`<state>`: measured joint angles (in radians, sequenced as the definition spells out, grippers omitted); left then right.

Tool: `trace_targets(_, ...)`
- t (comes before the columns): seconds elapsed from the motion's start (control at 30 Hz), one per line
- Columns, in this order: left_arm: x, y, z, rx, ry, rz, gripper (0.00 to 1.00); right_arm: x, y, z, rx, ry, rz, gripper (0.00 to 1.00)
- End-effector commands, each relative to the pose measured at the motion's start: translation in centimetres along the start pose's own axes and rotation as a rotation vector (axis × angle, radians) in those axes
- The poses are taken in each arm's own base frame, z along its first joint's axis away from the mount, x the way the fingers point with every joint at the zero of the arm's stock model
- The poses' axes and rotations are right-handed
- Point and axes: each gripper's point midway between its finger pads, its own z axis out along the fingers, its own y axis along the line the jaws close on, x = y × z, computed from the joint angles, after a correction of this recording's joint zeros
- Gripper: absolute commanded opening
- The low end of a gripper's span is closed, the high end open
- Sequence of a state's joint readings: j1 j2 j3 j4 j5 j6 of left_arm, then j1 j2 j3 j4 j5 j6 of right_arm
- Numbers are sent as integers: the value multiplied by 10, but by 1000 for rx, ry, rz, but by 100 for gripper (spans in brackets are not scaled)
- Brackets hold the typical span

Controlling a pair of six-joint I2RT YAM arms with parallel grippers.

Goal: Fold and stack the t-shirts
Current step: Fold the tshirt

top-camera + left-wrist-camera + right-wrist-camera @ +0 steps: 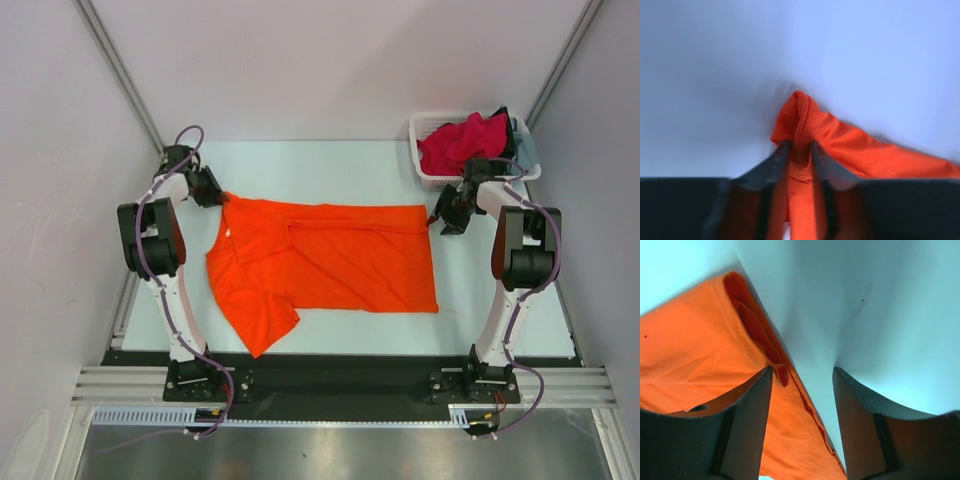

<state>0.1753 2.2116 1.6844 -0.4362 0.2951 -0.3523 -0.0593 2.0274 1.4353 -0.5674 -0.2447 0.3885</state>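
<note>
**Pale desk, orange t-shirt spread between both arms**

Pale, smooth desk (330, 160) sits inside plain grey-white walls (330, 60). At its middle lies the orange t-shirt (330, 260), soft matte cloth spread nearly flat. A long crease runs across its far part, and one short sleeve sticks out toward the near left. A row of stitching follows its hem in the right wrist view.

Beyond the orange t-shirt's far-right corner stands a white mesh plastic basket (428, 172). It is heaped with a crumpled crimson-pink t-shirt (460, 140), a black t-shirt (500, 120) and a grey-blue t-shirt (526, 152).

The left arm (160, 250) rises beside the orange t-shirt's left edge with its elbow bent high. Its forearm angles down to the far-left corner. There the left gripper (800, 147) is slightly open and opening around a bunched peak of orange cloth, lifted off the desk.

The right arm (520, 250) stands likewise by the right edge, its wrist tipped down at the far-right corner. The right gripper (802, 372) is spread wide. One dark finger (747, 415) lies over the layered hem and the other over bare desk, with nothing held between them.
</note>
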Motion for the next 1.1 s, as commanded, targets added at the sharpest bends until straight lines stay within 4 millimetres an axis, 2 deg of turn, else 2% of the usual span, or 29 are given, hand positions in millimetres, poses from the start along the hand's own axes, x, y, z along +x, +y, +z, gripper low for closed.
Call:
trace_targets(0.0, -26, -14, -23, 14, -92, 9, 33, -14, 11, -2, -32, -32, -14, 57)
trace_targets(0.03, -26, -12, -28, -3, -96, 10, 40, -14, 15, -3, -41, -35, -20, 58)
trace_targets(0.07, -26, -11, -33, -21, -101, 10, 53, -15, 16, -3, -46, -38, -23, 59)
trace_targets(0.1, -35, -10, -49, -66, -146, 19, 60, -14, 18, -4, -50, -39, -26, 59)
trace_targets(0.17, -32, -9, -64, -120, -161, 28, 71, -11, 21, -6, -50, -38, -38, 59)
trace_targets(0.2, -31, -12, -70, -146, -174, 37, 72, -10, 22, -7, -49, -38, -42, 59)
trace_targets(0.23, -35, -23, -88, -137, -209, 51, 72, -5, 19, -7, -42, -31, -44, 60)
trace_targets(0.27, -25, -26, -91, -142, -199, 67, 72, -6, 22, -8, -50, -43, -53, 59)
trace_targets(0.3, -17, -37, -94, -131, -197, 90, 71, -4, 22, -8, -51, -42, -52, 58)
trace_targets(0.33, -19, -52, -111, -94, -236, 108, 70, -1, 22, -6, -54, -35, -47, 57)
trace_targets(0.37, 0, -52, -108, -89, -206, 114, 69, 0, 24, -6, -66, -31, -48, 56)
trace_targets(0.43, 21, -70, -113, -41, -187, 136, 68, 5, 26, -2, -77, -13, -48, 52)
trace_targets(0.47, 37, -72, -118, -26, -164, 141, 67, 8, 28, -1, -82, -5, -51, 48)
trace_targets(0.5, 55, -84, -117, -1, -134, 163, 66, 9, 28, 1, -82, -2, -50, 46)
trace_targets(0.57, 88, -89, -122, 32, -81, 174, 63, 11, 24, 3, -66, -1, -45, 40)
trace_targets(0.6, 101, -99, -122, 59, -68, 197, 62, 11, 21, 5, -57, -1, -38, 36)
trace_targets(0.67, 126, -105, -125, 98, -34, 210, 63, 13, 17, 7, -41, 5, -33, 32)
trace_targets(0.7, 135, -113, -125, 125, -18, 226, 63, 14, 15, 7, -35, 7, -37, 32)
trace_targets(0.73, 140, -117, -125, 139, -5, 241, 64, 14, 14, 5, -29, 4, -38, 32)
trace_targets(0.8, 143, -126, -126, 165, 16, 275, 65, 12, 12, 0, -12, -14, -51, 41)
trace_targets(0.97, 117, -147, -141, 202, -35, 336, 65, -4, 17, -22, -5, -97, -90, 64)
trace_targets(1.07, 122, -159, -145, 266, -9, 310, 63, -19, 26, -24, -42, -186, -123, 66)
